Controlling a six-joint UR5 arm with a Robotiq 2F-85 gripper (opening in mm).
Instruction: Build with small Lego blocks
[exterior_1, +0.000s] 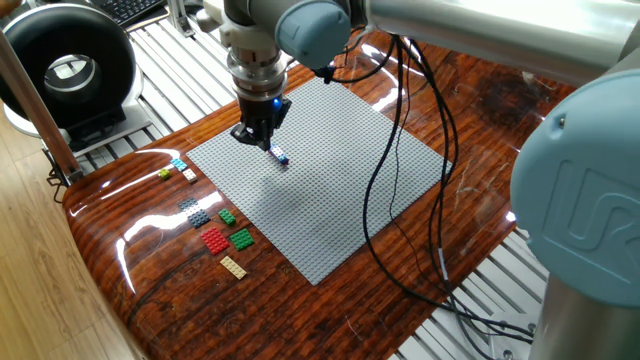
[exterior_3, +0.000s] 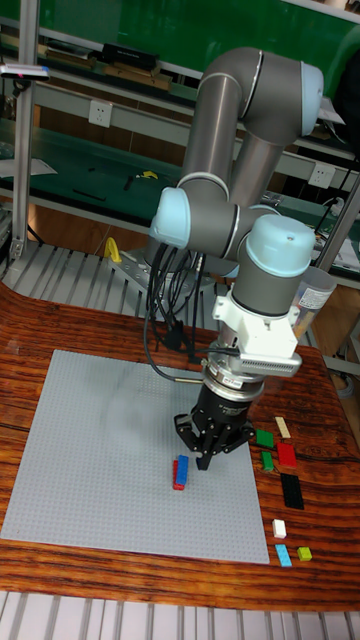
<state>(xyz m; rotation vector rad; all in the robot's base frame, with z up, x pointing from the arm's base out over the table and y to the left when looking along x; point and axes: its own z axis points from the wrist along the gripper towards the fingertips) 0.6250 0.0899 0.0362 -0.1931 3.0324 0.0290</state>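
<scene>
Here my gripper (exterior_3: 203, 462) hovers just over the small blue-and-red stack of studded plastic bricks (exterior_3: 180, 471) on the large square grey studded baseplate (exterior_1: 330, 190).

Nearest the front edge of the glossy dark wooden table (exterior_1: 150, 290) lie the spares: a tan plate (exterior_1: 233, 266), a red plate (exterior_1: 214, 240), two green bricks (exterior_1: 241, 238), and grey, white and cyan pieces toward the left corner. Farther in, the stack sits well inside the baseplate's edges. My fingers look drawn narrow, but I cannot tell whether they hold anything. I judge pressing straight down, squarely aligned with the studs, matters most.
</scene>
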